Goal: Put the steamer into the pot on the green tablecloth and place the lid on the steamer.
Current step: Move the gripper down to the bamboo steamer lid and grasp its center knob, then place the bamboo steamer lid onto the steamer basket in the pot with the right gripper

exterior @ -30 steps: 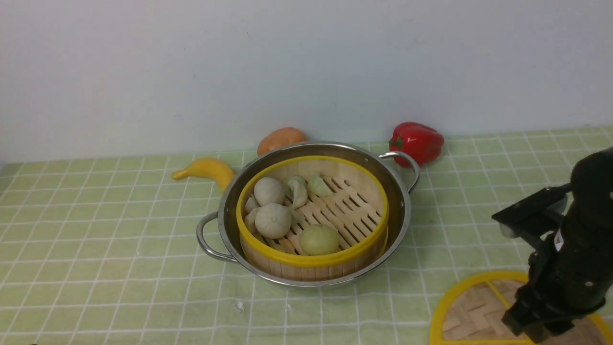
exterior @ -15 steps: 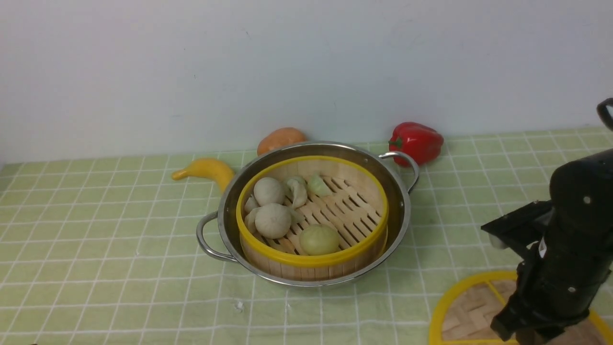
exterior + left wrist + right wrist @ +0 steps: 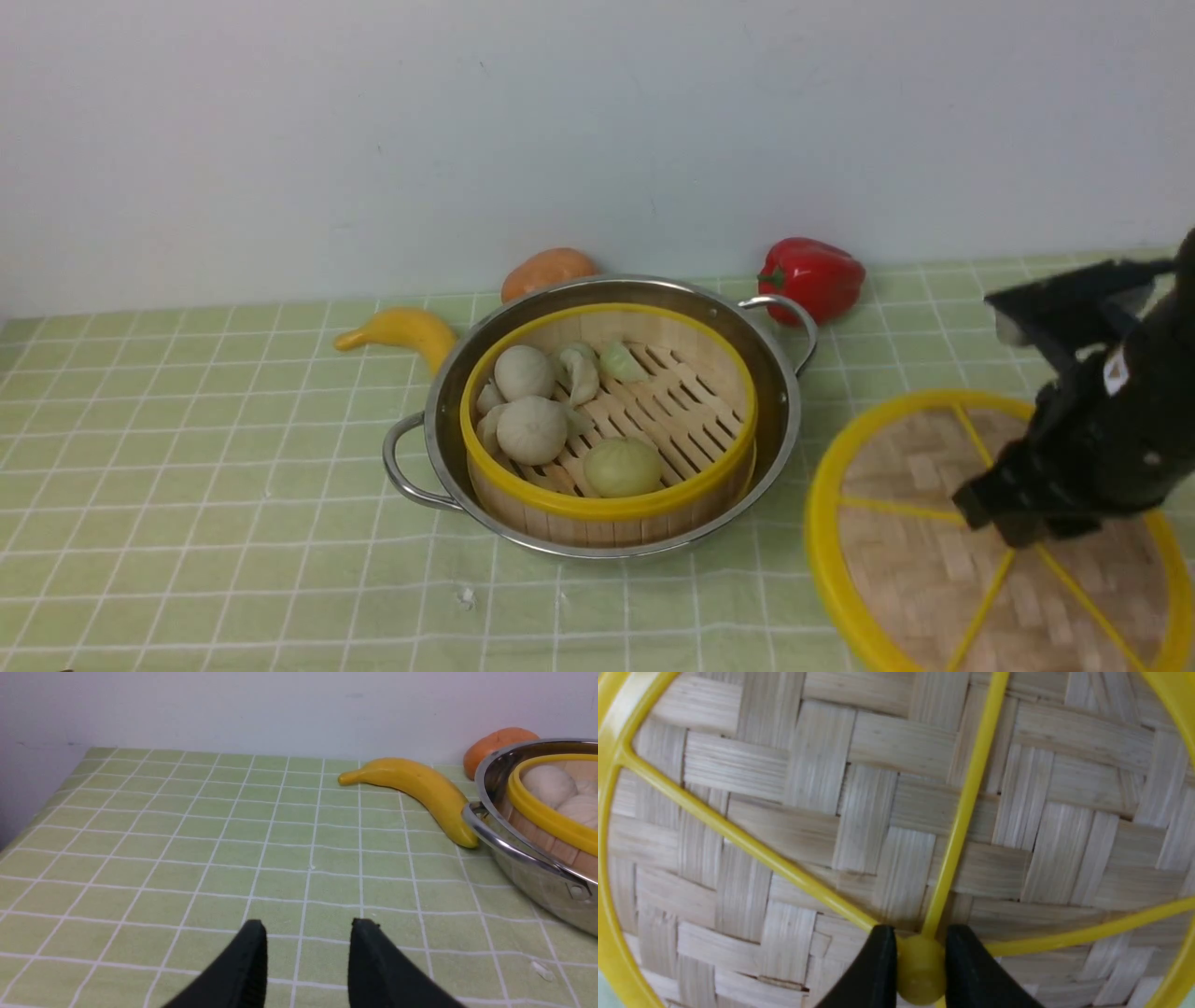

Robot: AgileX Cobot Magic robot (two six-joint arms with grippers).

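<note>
Both fingers (image 3: 871, 970) of my right gripper (image 3: 920, 933) pinch the lid's (image 3: 920, 551) knob (image 3: 920, 970), lid hanging just right of the pot (image 3: 784, 411), steamer (image 3: 607, 509) inside. I'd carry it level, rim over rim; left gripper (image 3: 308, 924) gapes empty

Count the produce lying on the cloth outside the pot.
3: a banana left of the pot, an orange-coloured one behind it, partly hidden, and a red pepper beside its far-right handle. Others might be hidden behind the pot.
</note>
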